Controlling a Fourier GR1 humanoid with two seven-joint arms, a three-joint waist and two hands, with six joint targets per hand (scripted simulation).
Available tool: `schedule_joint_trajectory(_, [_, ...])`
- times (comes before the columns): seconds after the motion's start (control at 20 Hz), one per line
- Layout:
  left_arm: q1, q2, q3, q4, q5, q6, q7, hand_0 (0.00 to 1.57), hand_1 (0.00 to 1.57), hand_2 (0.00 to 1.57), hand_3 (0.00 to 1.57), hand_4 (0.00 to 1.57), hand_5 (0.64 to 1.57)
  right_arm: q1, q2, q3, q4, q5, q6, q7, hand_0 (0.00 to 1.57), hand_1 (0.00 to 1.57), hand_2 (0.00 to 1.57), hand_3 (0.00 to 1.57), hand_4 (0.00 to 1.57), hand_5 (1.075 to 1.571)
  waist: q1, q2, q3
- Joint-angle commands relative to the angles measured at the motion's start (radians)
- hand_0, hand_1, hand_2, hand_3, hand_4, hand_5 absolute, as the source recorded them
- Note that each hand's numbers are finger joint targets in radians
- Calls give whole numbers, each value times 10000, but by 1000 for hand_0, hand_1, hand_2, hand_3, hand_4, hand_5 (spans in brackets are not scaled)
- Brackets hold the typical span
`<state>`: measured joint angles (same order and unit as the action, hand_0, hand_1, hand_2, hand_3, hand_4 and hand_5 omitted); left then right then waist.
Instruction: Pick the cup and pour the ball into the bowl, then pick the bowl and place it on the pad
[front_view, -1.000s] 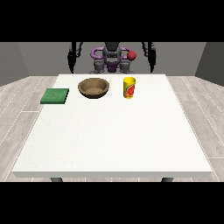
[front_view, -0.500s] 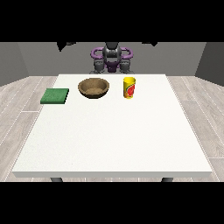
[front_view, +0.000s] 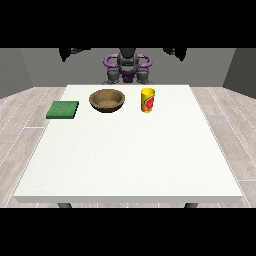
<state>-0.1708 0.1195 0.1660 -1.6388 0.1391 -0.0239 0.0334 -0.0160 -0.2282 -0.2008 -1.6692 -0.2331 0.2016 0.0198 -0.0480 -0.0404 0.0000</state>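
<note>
The cup (front_view: 147, 100) stands upright on the table (front_view: 130, 160) in the upper centre-right of the frame. It is yellow with a red mark on its side. The ball is not visible, so whether it lies inside the cup cannot be told from this view. The bowl (front_view: 106, 100) rests just to the left of the cup, apart from it, brown and open side up. The pad (front_view: 63, 109) lies flat at the upper left of the table, well apart from the bowl.

Compared with one second ago, the cup, bowl and pad have not shifted. The arms have: they hung beside the torso then, and are now raised and spread outward. The hand at the view's left (front_view: 70, 52) and the hand at the view's right (front_view: 176, 51) show only as dark shapes at the top edge of the scene, far above the table. Whether their fingers are released or clenched cannot be told. Neither hand touches or holds any object.

Judgement: no step of the task is begun. The first grasp, on the cup, is still to come, and a hand must first descend towards it.
</note>
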Motion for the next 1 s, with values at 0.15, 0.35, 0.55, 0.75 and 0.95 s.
schedule_joint_trajectory(0.15, [-657, -304, -25, 1683, -361, 133, -1894, 0, 0, 0, 0, 0, 1529, -763, 136, -8, 426, 176, -11, -381, 0, 0, 0, 0, 0, 1570, -83, 1006, -2])
schedule_joint_trajectory(0.35, [-631, -590, 133, 2547, -541, 325, -3335, 0, 0, 0, 0, 0, 1526, -63, 641, 371, 919, 856, 305, -2310, 0, 0, 0, 0, 0, 1571, -352, 1696, 0])
schedule_joint_trajectory(0.55, [-777, -868, -36, 4166, -1108, 578, -5262, 0, 0, 0, 0, 0, 1519, -954, 102, -117, 907, 494, 378, -1990, 0, 0, 0, 0, 0, 1571, -580, 2323, -4])
schedule_joint_trajectory(0.75, [-1000, -1184, -8, 5584, -1217, 1329, -6607, 0, 0, 0, 0, 0, 1523, -571, -108, -87, 837, 324, 972, -2062, 0, 0, 0, 0, 0, 1570, -1054, 2309, -6])
schedule_joint_trajectory(0.95, [-1509, -970, -163, 6465, -1148, 908, -6806, 0, 0, 0, 0, 0, 1517, -1598, -501, -931, 2481, 73, 916, -2478, 0, 0, 0, 0, 0, 1570, -301, 2440, -2])
